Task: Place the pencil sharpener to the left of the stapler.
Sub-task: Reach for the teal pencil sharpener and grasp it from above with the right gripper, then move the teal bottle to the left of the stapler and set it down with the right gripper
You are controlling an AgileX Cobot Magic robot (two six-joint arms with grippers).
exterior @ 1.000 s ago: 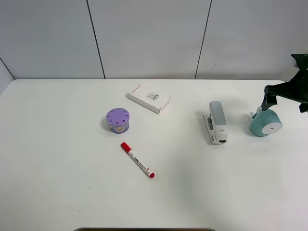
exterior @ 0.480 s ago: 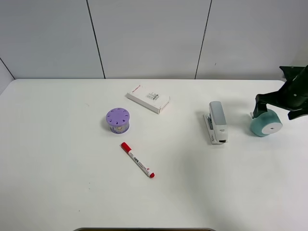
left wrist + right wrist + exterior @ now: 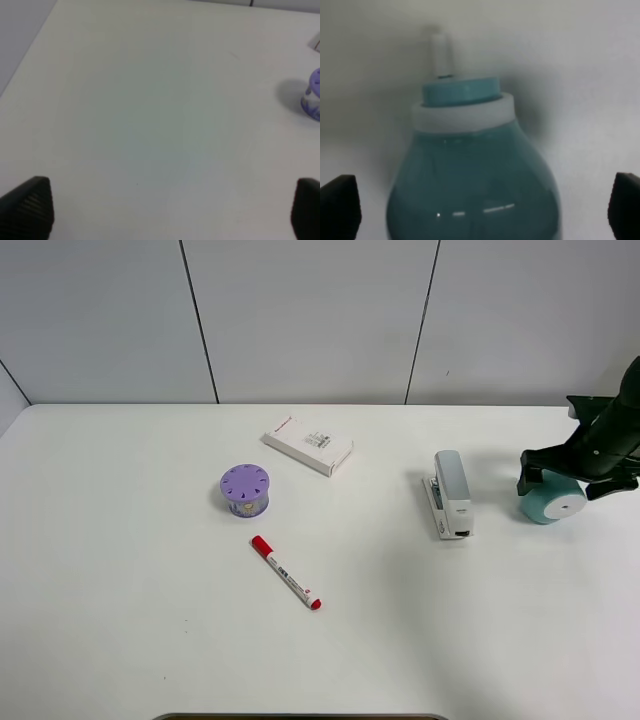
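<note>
The teal pencil sharpener [image 3: 553, 504] lies on the white table [image 3: 120, 570] at the far right, its white round face turned to the front. My right gripper [image 3: 567, 480] hangs just over it, open, with one finger on each side and no contact that I can make out. In the right wrist view the sharpener [image 3: 470, 170] fills the space between the fingertips of the right gripper [image 3: 481, 207]. The grey-and-white stapler [image 3: 452, 493] lies to the left of the sharpener. My left gripper [image 3: 167, 210] is open over bare table and does not show in the exterior view.
A purple round holed container [image 3: 245, 489] stands left of centre, and the left wrist view catches it [image 3: 314, 95] at the frame's edge. A flat white box [image 3: 308, 445] lies behind it. A red-capped marker [image 3: 286, 573] lies in front of it.
The right gripper has come down and a little to the left, and its fingers now flank the pencil sharpener. Nothing else on the table has moved.
</note>
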